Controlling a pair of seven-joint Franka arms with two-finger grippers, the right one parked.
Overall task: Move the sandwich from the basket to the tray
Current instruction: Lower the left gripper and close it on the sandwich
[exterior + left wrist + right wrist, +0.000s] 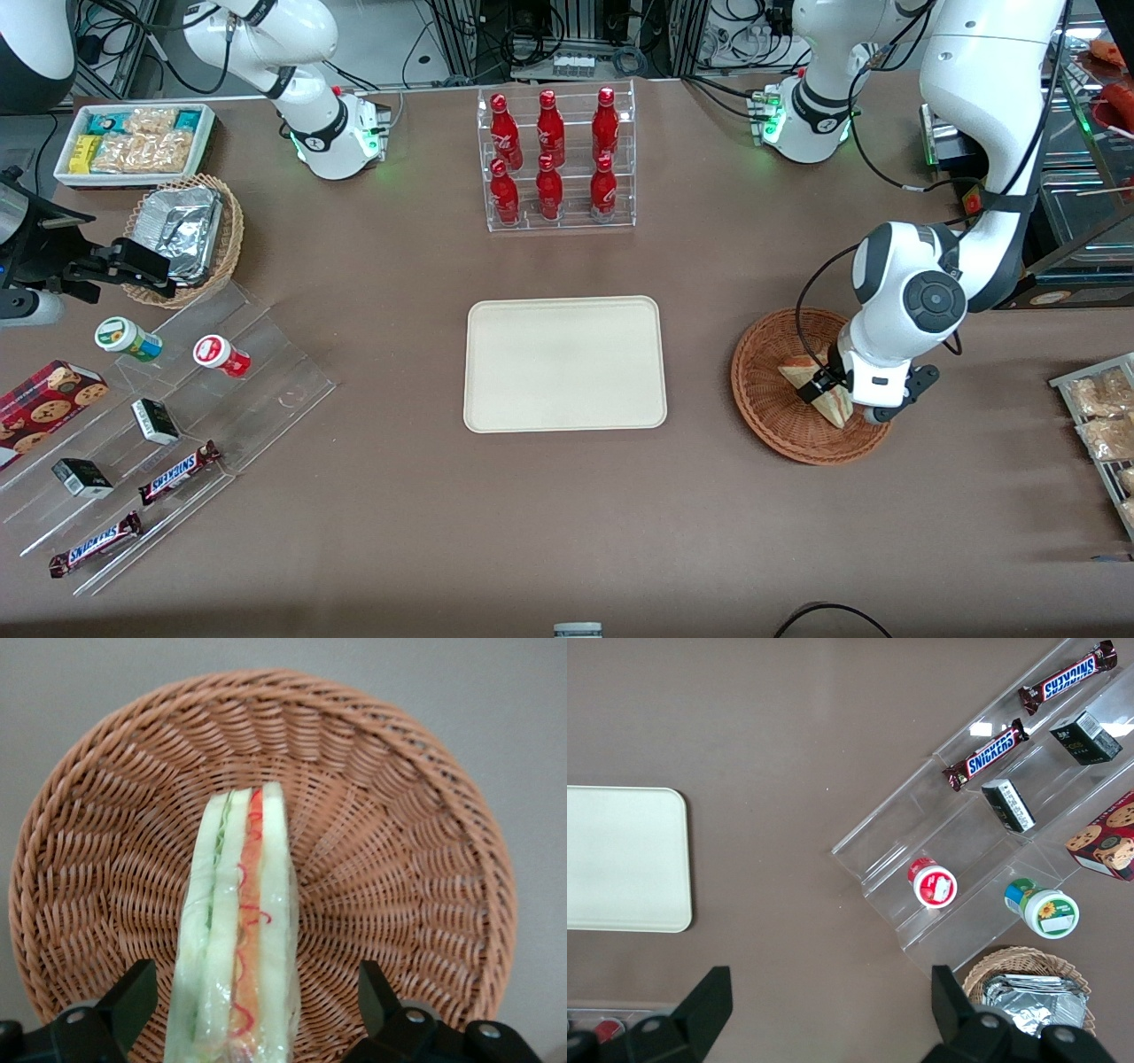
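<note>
The sandwich (800, 373), a wrapped wedge of pale bread with red, orange and green layers, lies in the reddish-brown wicker basket (764, 412) toward the working arm's end of the table. My left gripper (835, 392) is low over the basket, open, with one finger on each side of the sandwich. In the left wrist view the sandwich (239, 921) stands edge-up between the black fingertips (135, 992), with a gap on both sides, and my gripper (255, 973) straddles it above the basket weave (399, 824). The cream tray (564, 363) lies bare at the table's middle.
A clear rack of red bottles (556, 159) stands farther from the front camera than the tray. A clear stepped stand with snacks (177, 399), a tan basket with foil (186, 235) and a white bin (133, 142) are toward the parked arm's end. Snack packets (1103, 416) lie near the basket.
</note>
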